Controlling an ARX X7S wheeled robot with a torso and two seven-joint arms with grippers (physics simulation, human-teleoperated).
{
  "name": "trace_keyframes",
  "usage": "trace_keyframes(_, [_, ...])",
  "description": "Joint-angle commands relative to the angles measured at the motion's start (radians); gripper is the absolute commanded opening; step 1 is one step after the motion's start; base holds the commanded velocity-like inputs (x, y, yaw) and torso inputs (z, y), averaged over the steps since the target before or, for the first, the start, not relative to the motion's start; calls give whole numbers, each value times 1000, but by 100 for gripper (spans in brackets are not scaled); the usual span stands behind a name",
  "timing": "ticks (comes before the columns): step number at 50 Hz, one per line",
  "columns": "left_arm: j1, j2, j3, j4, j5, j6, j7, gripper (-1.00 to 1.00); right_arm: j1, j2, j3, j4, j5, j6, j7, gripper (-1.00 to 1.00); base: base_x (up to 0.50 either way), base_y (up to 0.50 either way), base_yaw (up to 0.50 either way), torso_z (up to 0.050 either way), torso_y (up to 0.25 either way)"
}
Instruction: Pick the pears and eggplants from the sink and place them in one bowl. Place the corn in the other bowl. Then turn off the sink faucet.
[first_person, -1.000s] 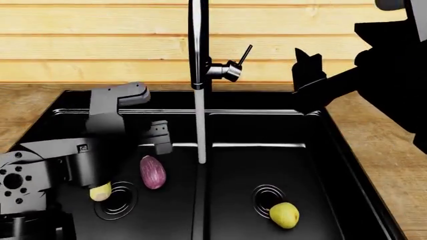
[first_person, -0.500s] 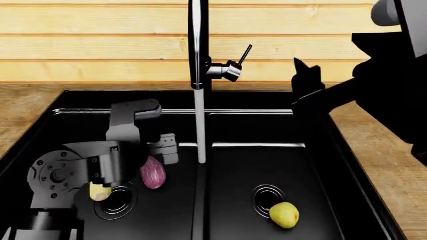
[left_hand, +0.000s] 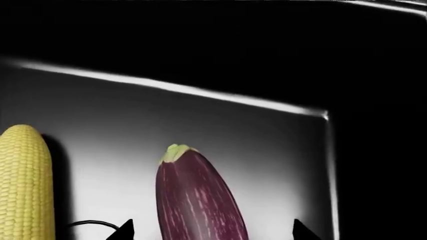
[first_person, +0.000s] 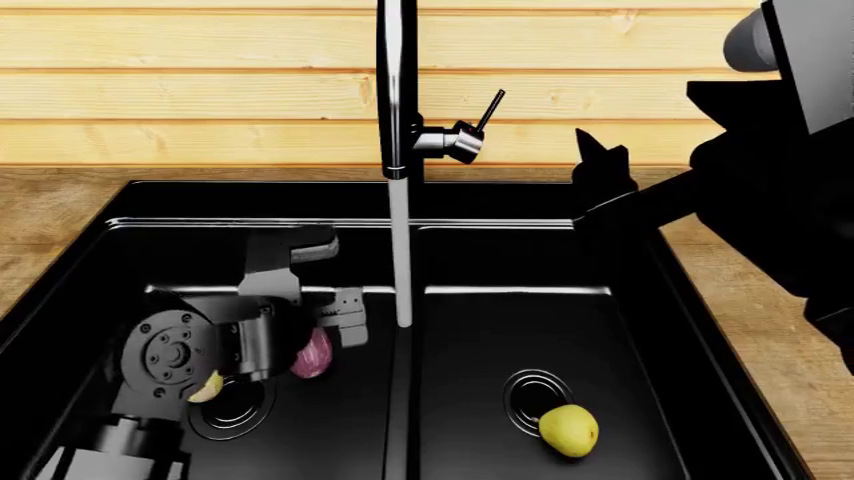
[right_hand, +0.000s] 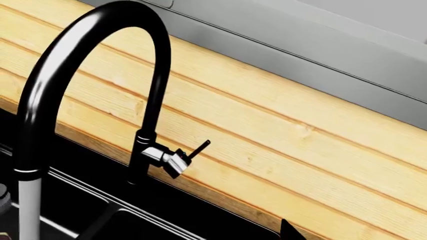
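Note:
The pinkish-purple eggplant (first_person: 314, 355) (left_hand: 197, 200) lies in the left basin of the black sink (first_person: 627, 300). My left gripper (first_person: 310, 318) (left_hand: 212, 232) is open, one fingertip (left_hand: 125, 231) on each side of the eggplant, apart from it. The pale yellow corn (first_person: 204, 387) (left_hand: 23, 185) lies just beside it by the left drain. The yellow-green pear (first_person: 569, 430) rests near the right drain. The dark faucet (first_person: 396, 90) (right_hand: 80, 75) runs water; its stick lever (first_person: 489, 108) (right_hand: 198, 148) points up. My right gripper (first_person: 601, 165) (right_hand: 207, 232) hovers open above the sink's back right corner. No bowl is in view.
A wooden counter (first_person: 781, 330) surrounds the sink, with a wooden plank wall (first_person: 200, 80) behind. The water stream (first_person: 400, 260) falls onto the central divider. My left arm (first_person: 167, 360) fills the left basin's near side.
My left gripper has come down and forward into the left basin and now straddles the eggplant. The right arm has drifted slightly left. The fruit has not moved.

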Motion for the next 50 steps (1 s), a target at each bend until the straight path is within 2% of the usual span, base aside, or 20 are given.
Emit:
trace_keyframes(1, [18, 4, 34, -51, 43, 42, 43, 100, -7, 1, -1, -7, -12, -12, -17, 100, 0, 0, 0, 0, 0])
trace_keyframes(34, [93, 31, 171, -186, 172, 155, 176, 100, -50, 17, 4, -32, -48, -47, -56, 100, 0, 0, 0, 0, 0])
trace_keyframes(35, [93, 30, 181, -185, 179, 156, 182, -100, -49, 17, 2, -32, -48, -47, -56, 100, 0, 0, 0, 0, 0])
trace_keyframes(46, [100, 25, 209, -173, 189, 152, 196, -100, -51, 23, -2, -38, -48, -57, -59, 100, 1, 0, 0, 0, 0])
trace_keyframes(50, [108, -4, 210, -57, 191, 167, 186, -100, -42, 26, -7, -37, -39, -60, -53, 100, 3, 0, -1, 0, 0])
